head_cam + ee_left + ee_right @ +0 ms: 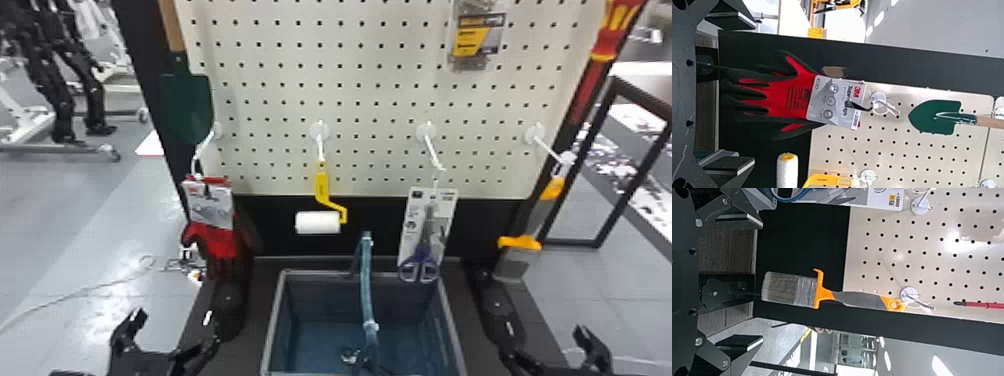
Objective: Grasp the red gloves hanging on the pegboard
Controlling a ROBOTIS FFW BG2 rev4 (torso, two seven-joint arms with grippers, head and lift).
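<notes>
The red gloves [216, 237] hang by a card header [207, 202] from a white hook [201, 150] at the left edge of the pegboard [375, 90]. They are ahead of and above the left gripper [165, 345], whose fingers stand wide apart and in line with them. They look light, soft and floppy, and are likely to swing. The doubled fabric below the card seems the better hold. The right gripper [555, 357] sits low, also spread, facing a paintbrush [789, 289].

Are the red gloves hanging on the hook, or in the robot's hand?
Hanging. The gloves dangle by their card from a white hook; the open left gripper is below, apart from them.
</notes>
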